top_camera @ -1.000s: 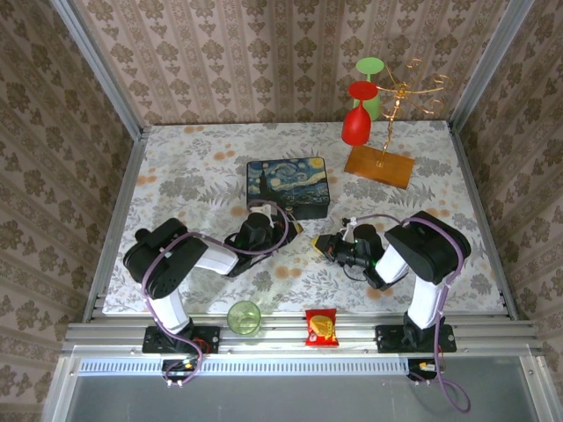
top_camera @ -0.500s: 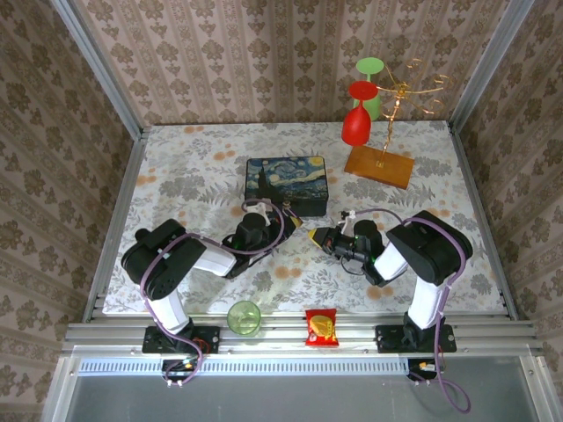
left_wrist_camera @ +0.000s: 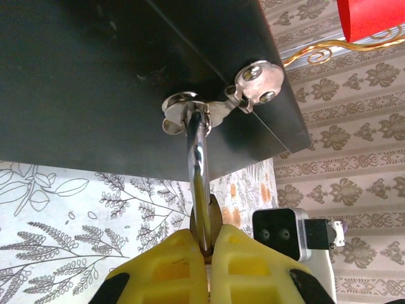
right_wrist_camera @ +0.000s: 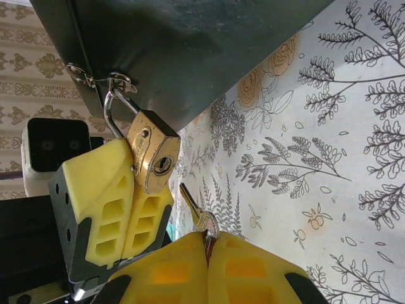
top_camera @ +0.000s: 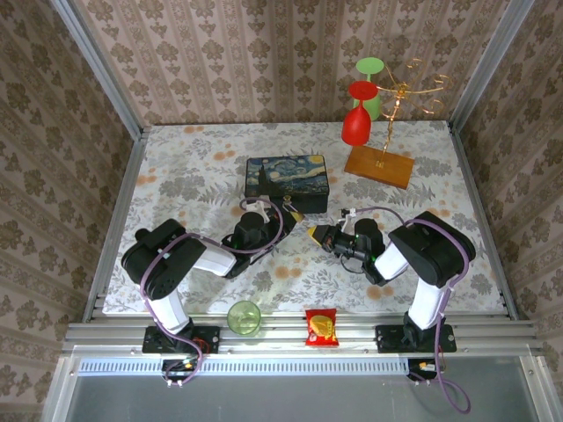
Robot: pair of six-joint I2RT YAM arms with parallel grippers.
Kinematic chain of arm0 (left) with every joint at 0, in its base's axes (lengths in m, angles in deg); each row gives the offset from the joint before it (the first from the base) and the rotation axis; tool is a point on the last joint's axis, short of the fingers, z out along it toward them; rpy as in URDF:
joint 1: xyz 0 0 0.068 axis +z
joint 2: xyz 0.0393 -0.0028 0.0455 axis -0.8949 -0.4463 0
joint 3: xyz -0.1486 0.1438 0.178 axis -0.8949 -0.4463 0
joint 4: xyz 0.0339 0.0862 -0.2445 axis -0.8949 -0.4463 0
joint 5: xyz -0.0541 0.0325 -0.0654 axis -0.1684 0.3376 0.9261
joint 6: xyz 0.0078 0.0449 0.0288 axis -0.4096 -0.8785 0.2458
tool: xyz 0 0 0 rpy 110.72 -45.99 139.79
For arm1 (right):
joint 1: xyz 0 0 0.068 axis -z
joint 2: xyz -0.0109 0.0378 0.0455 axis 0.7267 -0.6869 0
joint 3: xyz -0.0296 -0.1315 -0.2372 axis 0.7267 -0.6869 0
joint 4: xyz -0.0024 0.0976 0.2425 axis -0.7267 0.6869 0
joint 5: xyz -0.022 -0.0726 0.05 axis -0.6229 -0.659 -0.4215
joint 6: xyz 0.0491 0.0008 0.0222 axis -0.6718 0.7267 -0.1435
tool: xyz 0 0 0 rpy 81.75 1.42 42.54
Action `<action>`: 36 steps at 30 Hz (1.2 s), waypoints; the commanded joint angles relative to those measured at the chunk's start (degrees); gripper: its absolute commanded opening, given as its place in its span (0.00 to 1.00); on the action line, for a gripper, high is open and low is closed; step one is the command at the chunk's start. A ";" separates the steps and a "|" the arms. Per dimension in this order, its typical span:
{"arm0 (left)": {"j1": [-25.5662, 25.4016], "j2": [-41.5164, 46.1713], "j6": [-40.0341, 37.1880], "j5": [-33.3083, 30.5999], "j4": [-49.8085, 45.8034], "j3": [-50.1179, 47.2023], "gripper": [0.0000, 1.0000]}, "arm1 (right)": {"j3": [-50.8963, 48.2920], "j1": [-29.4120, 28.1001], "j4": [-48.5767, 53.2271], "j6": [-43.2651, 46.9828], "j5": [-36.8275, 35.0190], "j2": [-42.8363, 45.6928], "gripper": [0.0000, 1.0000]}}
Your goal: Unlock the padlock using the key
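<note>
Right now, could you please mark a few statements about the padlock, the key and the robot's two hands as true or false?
1. The right hand grips the key. True.
2. The key is inserted in the padlock's keyhole. False: its tip is short of the keyhole, with a gap between them.
3. The left hand is clamped on the padlock. True.
4. The padlock lies loose on the table. False: its shackle runs through the latch of the starry-night box.
5. The snack packet rests on the box lid. False: it lies at the near edge, between the arm bases.
</note>
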 commanded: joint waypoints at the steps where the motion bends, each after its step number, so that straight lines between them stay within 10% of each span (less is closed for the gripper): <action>1: 0.44 0.13 0.46 -0.64 6.24 0.22 0.00 | -0.09 0.53 -2.01 -0.73 -0.24 1.15 0.00; 36: 0.33 -1.73 2.46 -0.64 9.23 0.46 0.00 | -1.25 2.11 -2.01 -0.72 -0.34 2.27 0.00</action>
